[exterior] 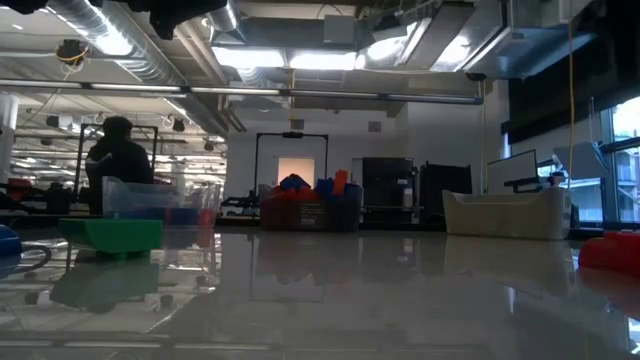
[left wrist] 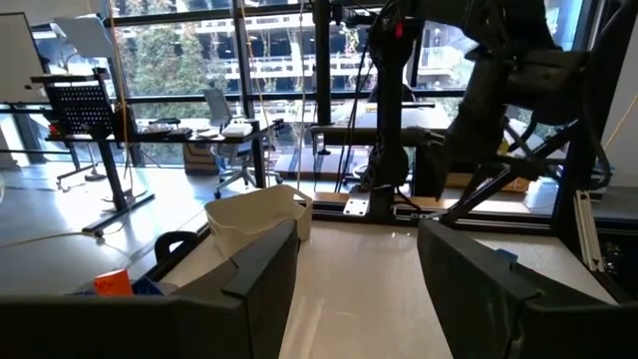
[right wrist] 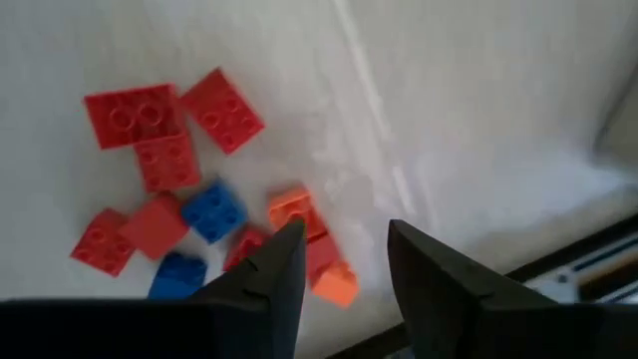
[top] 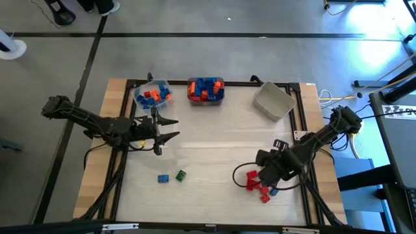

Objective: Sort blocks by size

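Sorting partly done, by the look of it. Two clear plastic bins at the table's far edge already loaded: the left one (top: 153, 95) with a few orange and blue studded bricks, the middle one (top: 206, 90) heaped with blue and orange bricks. A third, grey plastic bin (top: 273, 101) at the far right, tipped at an angle, nothing visible inside.

Still loose on the white tabletop (top: 214, 140): a small blue brick (top: 163, 178) and a small green brick (top: 181, 175) just beside each other near the front left, and a scattered pile of red, blue and orange bricks (right wrist: 189, 189) at the front right (at least ten, in more than one size, flat square red ones among them).

Right gripper (right wrist: 339, 264) low over that pile, fingers parted a modest way with nothing between them; an orange brick (right wrist: 296, 211) just ahead of the fingertips, not touched as far as can be seen. Likely about to pick from the pile.

Left gripper (top: 168, 129) above the table's left side, between the left bin and the two stray bricks, fingers about half open and empty, pointing across the table.

Judged remaining: the whole front-right pile plus the blue and green pair, so a good share of work yet.
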`<state>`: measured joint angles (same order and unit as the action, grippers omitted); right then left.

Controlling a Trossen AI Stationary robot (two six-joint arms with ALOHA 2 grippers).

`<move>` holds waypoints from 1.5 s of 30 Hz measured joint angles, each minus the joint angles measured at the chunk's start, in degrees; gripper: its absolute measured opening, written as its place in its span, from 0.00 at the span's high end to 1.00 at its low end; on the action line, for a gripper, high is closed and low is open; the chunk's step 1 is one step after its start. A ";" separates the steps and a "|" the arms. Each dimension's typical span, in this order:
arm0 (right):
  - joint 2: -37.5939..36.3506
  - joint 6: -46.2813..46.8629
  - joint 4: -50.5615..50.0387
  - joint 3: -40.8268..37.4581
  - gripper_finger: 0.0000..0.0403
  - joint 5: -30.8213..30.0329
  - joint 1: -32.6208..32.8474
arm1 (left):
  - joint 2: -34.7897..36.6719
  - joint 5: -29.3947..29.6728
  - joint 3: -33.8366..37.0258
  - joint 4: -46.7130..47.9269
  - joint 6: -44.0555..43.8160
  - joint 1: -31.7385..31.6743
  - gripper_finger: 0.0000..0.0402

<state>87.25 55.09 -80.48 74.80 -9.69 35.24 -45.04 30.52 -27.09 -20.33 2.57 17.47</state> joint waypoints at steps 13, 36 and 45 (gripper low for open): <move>0.01 2.04 15.01 -13.82 0.65 11.45 0.00 | 0.02 0.00 0.00 0.65 0.00 0.00 0.51; -0.12 -6.06 23.03 -22.74 0.19 7.78 1.07 | 0.02 0.00 0.00 1.80 0.81 0.00 0.51; -0.05 -6.56 26.72 -26.37 0.28 7.17 1.49 | 0.02 0.00 0.00 1.67 0.85 0.00 0.51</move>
<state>87.20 48.53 -53.75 48.42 -2.52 36.73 -45.01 30.52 -27.09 -18.65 3.42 17.47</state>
